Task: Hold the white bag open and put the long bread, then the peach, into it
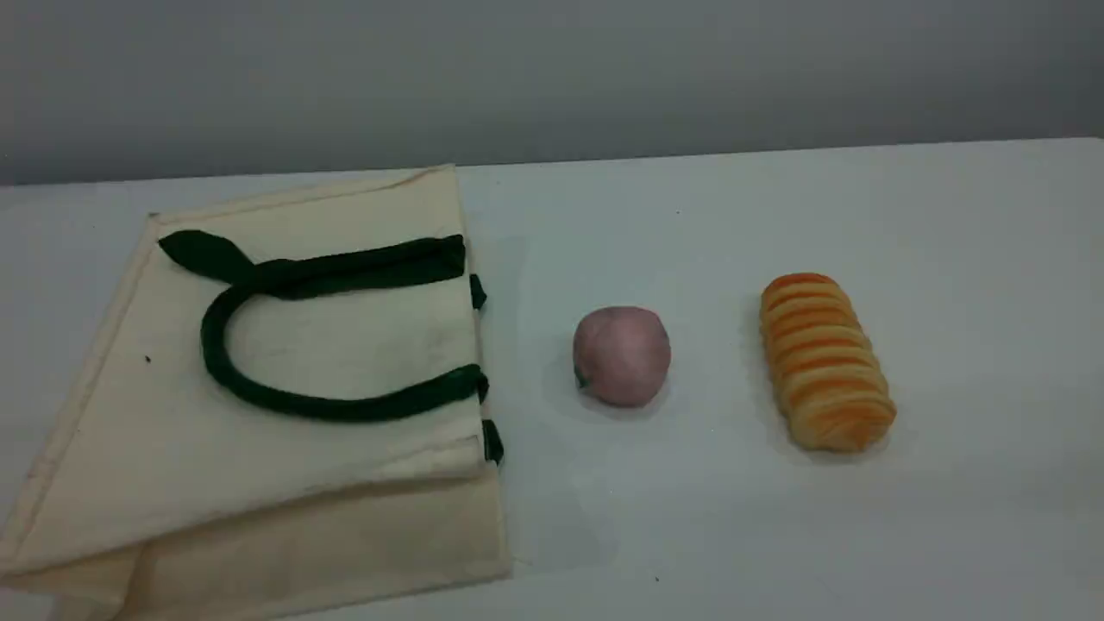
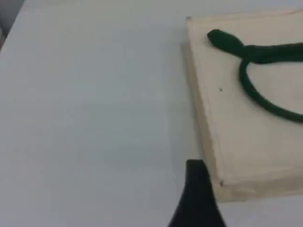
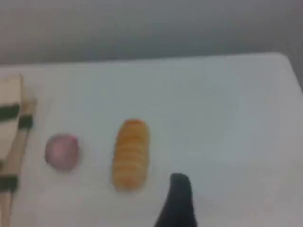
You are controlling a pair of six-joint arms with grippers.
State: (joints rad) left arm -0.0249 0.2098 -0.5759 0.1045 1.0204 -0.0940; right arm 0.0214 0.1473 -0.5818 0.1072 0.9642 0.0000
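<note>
Only wrist views show each end effector [image 2: 196, 198] [image 3: 177, 203], apparently wide, empty.

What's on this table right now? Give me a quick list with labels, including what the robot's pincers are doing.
bag: white bag lying flat at the table's left, mouth facing the peach
handles: green handles lying on top of the bag
peach: peach on the table, between bag and bread
bread: long bread lying at the right, untouched
left pincer: left pincer open, empty, near the bag's corner
right pincer: right pincer open, empty, near the bread
</note>
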